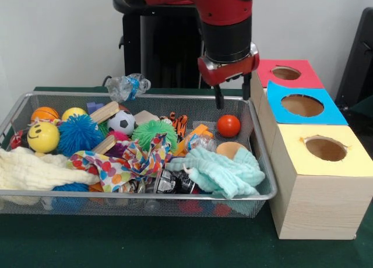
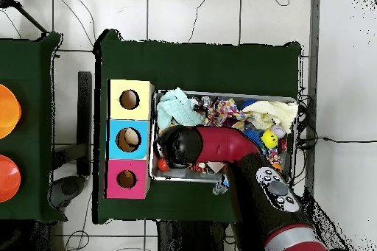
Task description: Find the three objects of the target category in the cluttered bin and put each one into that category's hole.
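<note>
The wire mesh bin (image 1: 145, 193) is full of mixed toys and cloths; it also shows in the overhead view (image 2: 153, 134). An orange plush with black tiger stripes (image 1: 178, 123) lies near the bin's middle at the far side. A tan rounded thing (image 1: 231, 148) peeks out from under a mint cloth; I cannot tell what it is. My gripper (image 1: 233, 96) hangs open and empty over the bin's far right corner, just above a red ball (image 1: 228, 126). In the overhead view the ball shows beside the arm (image 2: 213, 145). The red-ringed hole (image 1: 285, 73) (image 2: 127, 179) is the farthest on the wood box.
The blue-ringed hole (image 1: 302, 105) and yellow-ringed hole (image 1: 325, 148) sit nearer on the box. The bin holds a mint cloth (image 1: 224, 172), cream cloth (image 1: 35, 169), patterned cloth (image 1: 125, 163), smiley ball (image 1: 43, 137), blue spiky ball (image 1: 78, 134) and green spiky ball (image 1: 152, 133). A crumpled bottle (image 1: 128, 86) rests on the far rim.
</note>
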`<state>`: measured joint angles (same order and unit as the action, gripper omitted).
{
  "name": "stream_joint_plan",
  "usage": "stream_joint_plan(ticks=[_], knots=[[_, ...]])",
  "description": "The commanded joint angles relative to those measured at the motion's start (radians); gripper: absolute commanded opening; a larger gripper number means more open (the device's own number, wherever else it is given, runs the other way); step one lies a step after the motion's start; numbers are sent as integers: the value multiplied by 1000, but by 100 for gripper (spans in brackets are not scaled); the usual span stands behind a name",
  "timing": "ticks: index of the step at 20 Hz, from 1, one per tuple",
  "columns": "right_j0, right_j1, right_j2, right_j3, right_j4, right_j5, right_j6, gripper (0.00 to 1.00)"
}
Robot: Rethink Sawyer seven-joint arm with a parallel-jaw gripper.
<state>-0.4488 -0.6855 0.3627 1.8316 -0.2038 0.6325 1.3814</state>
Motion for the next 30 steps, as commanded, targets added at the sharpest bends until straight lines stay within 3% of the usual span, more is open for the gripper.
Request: stream_joint_plan(ticks=[1, 7, 14, 21, 30], knots=[[43, -37, 16, 54, -34, -94, 122, 100], [-9, -22, 35, 57, 9, -48, 71, 100], [-55, 11, 53, 33, -3, -38, 25, 100], [-95, 52, 53, 51, -45, -95, 12, 100], [-121, 143, -22, 65, -135, -171, 31, 100]])
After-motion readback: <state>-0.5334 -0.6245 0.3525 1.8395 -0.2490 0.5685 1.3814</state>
